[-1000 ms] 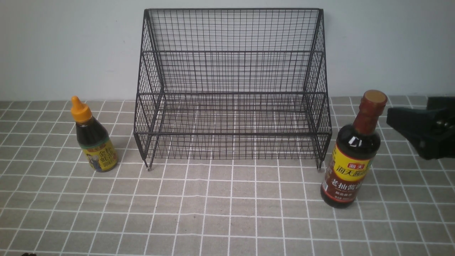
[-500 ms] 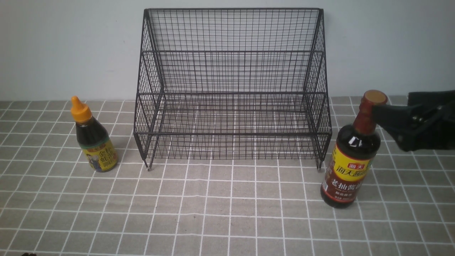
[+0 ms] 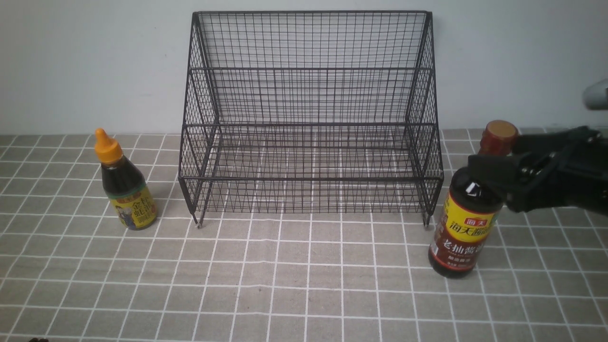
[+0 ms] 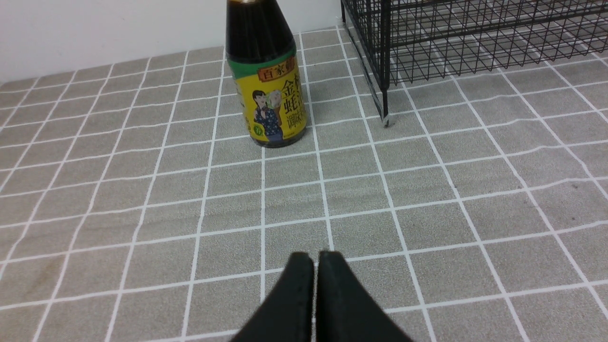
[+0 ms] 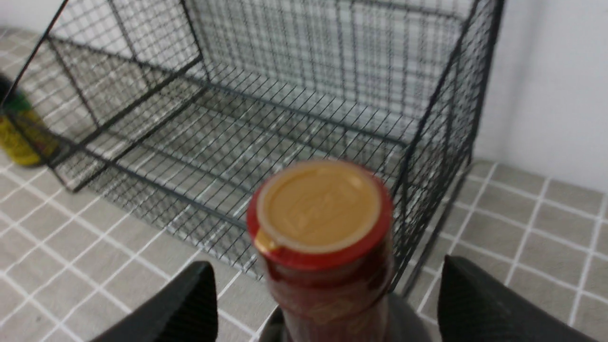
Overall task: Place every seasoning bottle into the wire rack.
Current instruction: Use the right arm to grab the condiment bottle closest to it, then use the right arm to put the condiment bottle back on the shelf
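The tall bottle (image 3: 468, 223), with a brown-red neck wrap and a yellow-and-red label, stands upright on the cloth just right of the wire rack (image 3: 308, 118). My right gripper (image 3: 494, 152) is open, with one finger on each side of the bottle's neck and gaps between them. In the right wrist view the gripper (image 5: 325, 266) straddles the neck below the tan cap (image 5: 318, 204). The short bottle (image 3: 126, 190), with an orange nozzle cap, stands left of the rack. My left gripper (image 4: 316, 256) is shut and empty, low over the cloth, well short of the short bottle (image 4: 270, 90).
A grey checked cloth (image 3: 304, 275) covers the table. A pale wall (image 3: 95, 61) stands right behind the rack. The rack's front left foot (image 4: 385, 121) is close beside the short bottle.
My right gripper has moved left from the table's right edge and now has its open fingers around the tall bottle's neck. Both bottles and the rack have stayed put.
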